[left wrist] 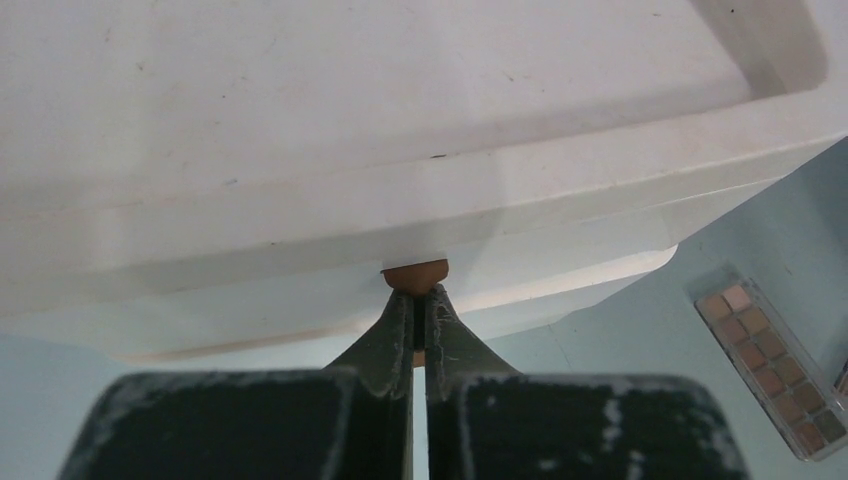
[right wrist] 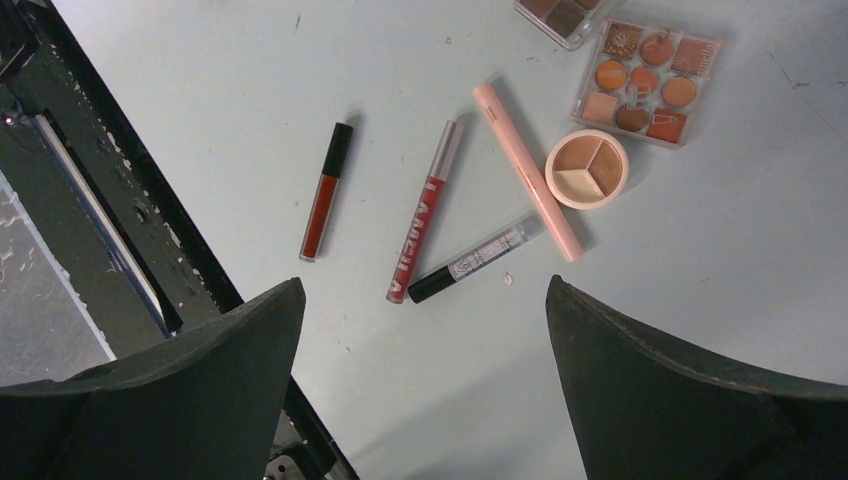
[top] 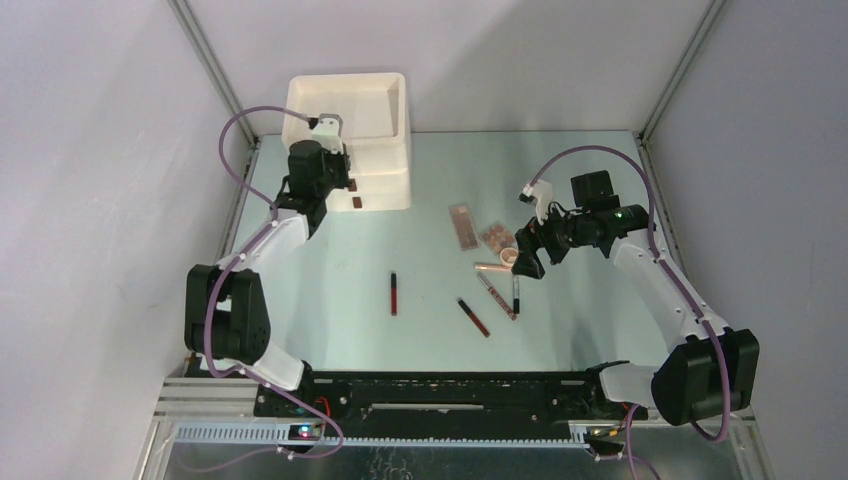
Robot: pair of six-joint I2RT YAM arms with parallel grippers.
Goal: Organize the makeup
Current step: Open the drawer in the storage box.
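The makeup lies on the table right of centre. In the right wrist view I see a dark-red tube (right wrist: 326, 190), a red tube with a silver cap (right wrist: 425, 212), a clear and black tube (right wrist: 475, 257), a pink stick (right wrist: 528, 170), a round compact (right wrist: 587, 168) and a square palette (right wrist: 646, 82). My right gripper (right wrist: 425, 300) is open and empty, hovering above them (top: 527, 262). My left gripper (left wrist: 415, 300) is shut on a brown knob (left wrist: 415, 274) on the front of the cream drawer box (top: 350, 130). A long palette (top: 462, 225) lies between the arms.
Another dark-red tube (top: 393, 293) lies alone mid-table. The long palette also shows at the right edge of the left wrist view (left wrist: 770, 355). The box stands at the back left against the wall. A black rail (top: 450, 390) runs along the near edge.
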